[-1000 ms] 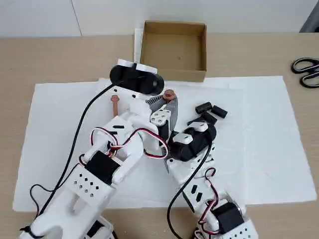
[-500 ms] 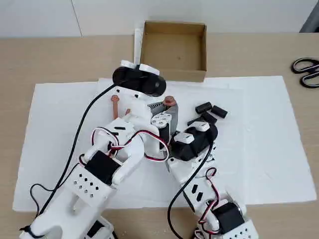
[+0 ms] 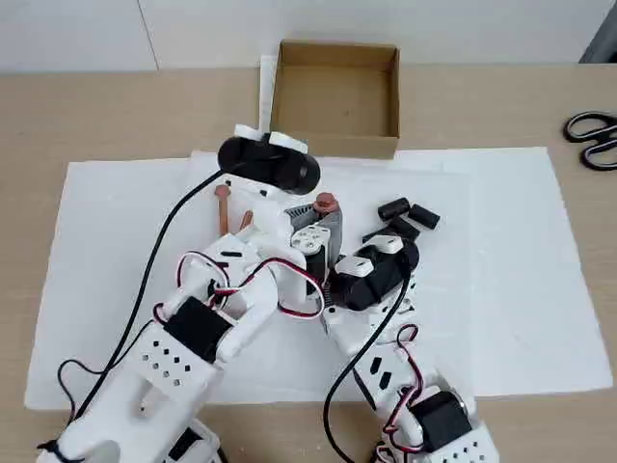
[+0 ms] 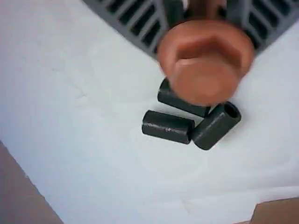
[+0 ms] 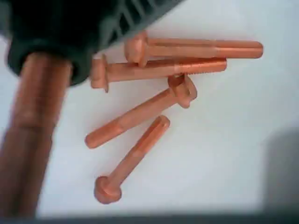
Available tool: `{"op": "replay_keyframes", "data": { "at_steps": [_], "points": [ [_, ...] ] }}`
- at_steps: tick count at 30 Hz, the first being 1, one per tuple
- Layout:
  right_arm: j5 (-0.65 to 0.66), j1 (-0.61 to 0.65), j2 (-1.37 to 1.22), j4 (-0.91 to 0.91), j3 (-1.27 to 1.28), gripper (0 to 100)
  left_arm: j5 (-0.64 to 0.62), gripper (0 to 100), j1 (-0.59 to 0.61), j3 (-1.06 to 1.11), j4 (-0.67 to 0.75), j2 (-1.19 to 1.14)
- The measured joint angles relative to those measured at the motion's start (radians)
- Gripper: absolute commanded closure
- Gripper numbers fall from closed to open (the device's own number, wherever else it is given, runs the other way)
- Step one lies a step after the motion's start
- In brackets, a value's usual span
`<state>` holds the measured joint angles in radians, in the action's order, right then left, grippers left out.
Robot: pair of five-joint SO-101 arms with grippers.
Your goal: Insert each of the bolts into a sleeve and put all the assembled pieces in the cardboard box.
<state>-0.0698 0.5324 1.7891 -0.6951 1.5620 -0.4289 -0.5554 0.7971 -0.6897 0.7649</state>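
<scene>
High view: easing the held bolt point(image 3: 326, 203) into the held sleeve point(image 5: 32, 32).
Nearest, grips that sleeve in the closed jaws of the right gripper point(image 5: 70, 21); pinches the bolt below its head in the closed jaws of the left gripper point(image 4: 201, 14), shaft meeting the sleeve's mouth. Has brought the bolt head closer to the right gripper within 1 second, so probably mid-insertion. Leaves 4 loose bolts point(image 5: 154, 69) just beside on the paper point(image 3: 501, 251), 4 spare sleeves point(image 4: 168, 127) beyond. Farthest, saves the cardboard box point(image 3: 335, 145) for later.
</scene>
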Motion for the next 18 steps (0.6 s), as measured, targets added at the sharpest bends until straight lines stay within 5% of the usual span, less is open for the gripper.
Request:
{"op": "replay_keyframes", "data": {
  "at_steps": [18],
  "points": [
    [-0.003,0.002,-0.002,0.000,0.002,99.5,-0.003,99,-0.003,0.040,-0.091,0.008]
  ]
}}
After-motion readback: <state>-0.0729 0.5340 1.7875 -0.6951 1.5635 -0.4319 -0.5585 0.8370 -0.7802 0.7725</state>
